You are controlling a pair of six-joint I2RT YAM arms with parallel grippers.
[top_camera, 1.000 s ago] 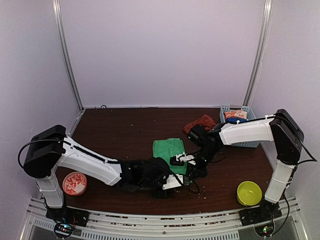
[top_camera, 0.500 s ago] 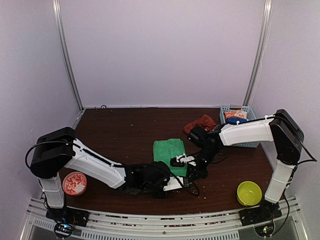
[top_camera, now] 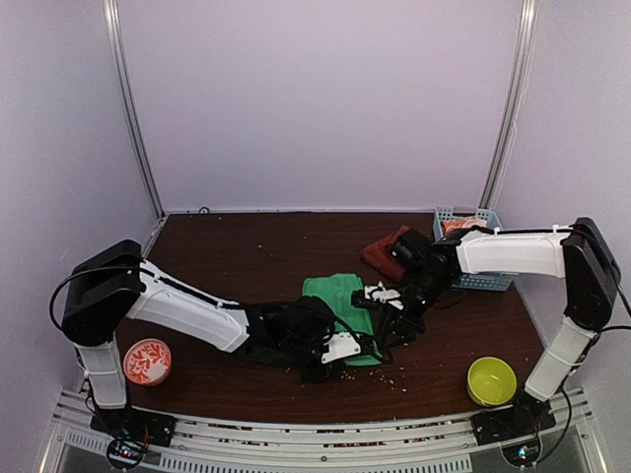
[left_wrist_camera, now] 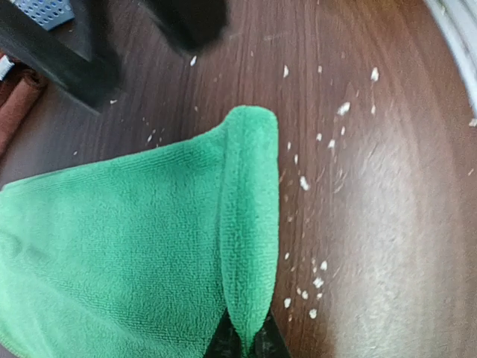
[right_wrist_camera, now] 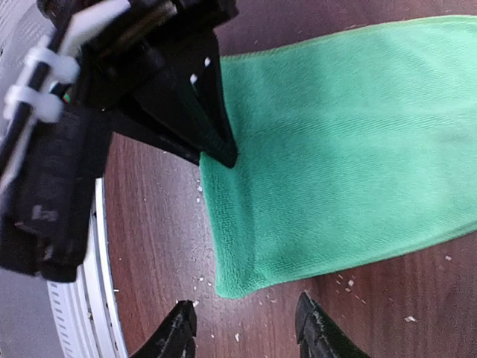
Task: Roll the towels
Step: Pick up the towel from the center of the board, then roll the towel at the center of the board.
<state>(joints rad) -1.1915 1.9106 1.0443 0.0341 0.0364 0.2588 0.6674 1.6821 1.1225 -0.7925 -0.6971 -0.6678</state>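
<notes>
At table (top_camera: 246, 246) centre: green towel (top_camera: 332, 292), soft, limp terry; probably best gripped at folded hem, where left gripper (left_wrist_camera: 244, 341) pinches it; right gripper (right_wrist_camera: 246, 332) parted, empty.

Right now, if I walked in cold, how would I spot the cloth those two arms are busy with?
Look at the dark wooden table, then at its middle, towards the front. The green towel lies there, one edge folded over. Its neighbour, the rust-red towel by the blue basket, is crumpled and darker.
</notes>
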